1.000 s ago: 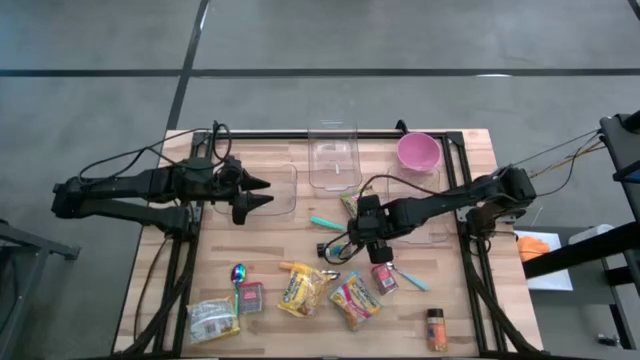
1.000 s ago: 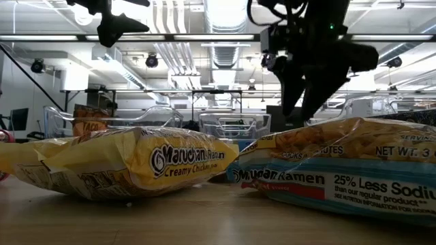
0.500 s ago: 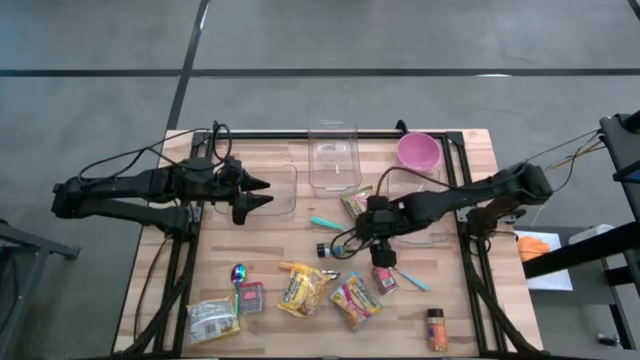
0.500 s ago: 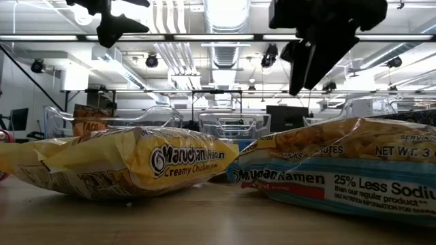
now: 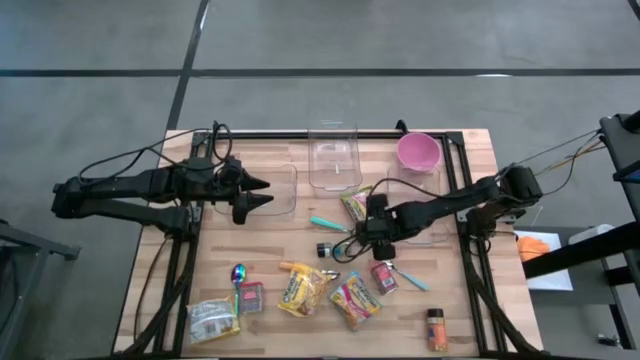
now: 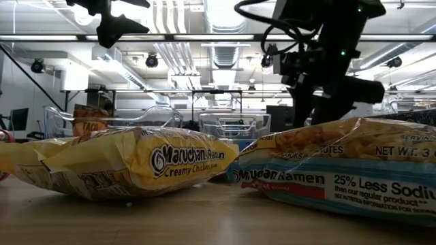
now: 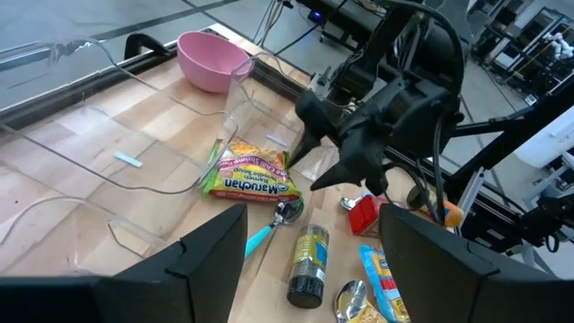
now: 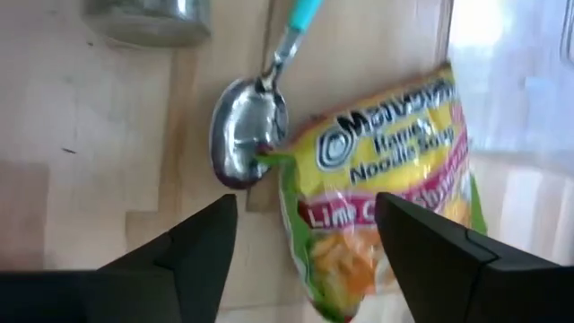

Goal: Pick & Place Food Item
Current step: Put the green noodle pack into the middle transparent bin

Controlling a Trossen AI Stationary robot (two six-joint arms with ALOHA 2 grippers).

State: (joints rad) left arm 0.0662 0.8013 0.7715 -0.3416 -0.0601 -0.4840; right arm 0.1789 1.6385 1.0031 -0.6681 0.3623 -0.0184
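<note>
A green, yellow and pink ramen pack (image 5: 355,203) (image 8: 386,179) lies flat on the wooden table (image 5: 250,240) near its middle. My right gripper (image 5: 360,222) (image 8: 309,247) (image 6: 310,109) hangs open just above the pack's near end, slanting down, with one finger over the pack and the other over the bare table beside it. Whether a finger touches the pack, I cannot tell. A spoon with a teal handle (image 5: 325,222) (image 8: 247,139) lies beside the pack. My left gripper (image 5: 262,193) (image 7: 309,260) waits open, high over the table's far left.
Clear containers (image 5: 335,160) (image 5: 275,190) and a pink bowl (image 5: 418,152) stand at the far side. A dark bottle (image 5: 328,248) lies by the spoon. Several more packs (image 5: 303,288) (image 5: 355,300), a red pouch (image 5: 385,277) and a spice jar (image 5: 437,330) lie toward the near edge.
My right gripper has moved toward the table's far edge, over the green and pink ramen pack, and has come down toward it. Nothing on the table has moved.
</note>
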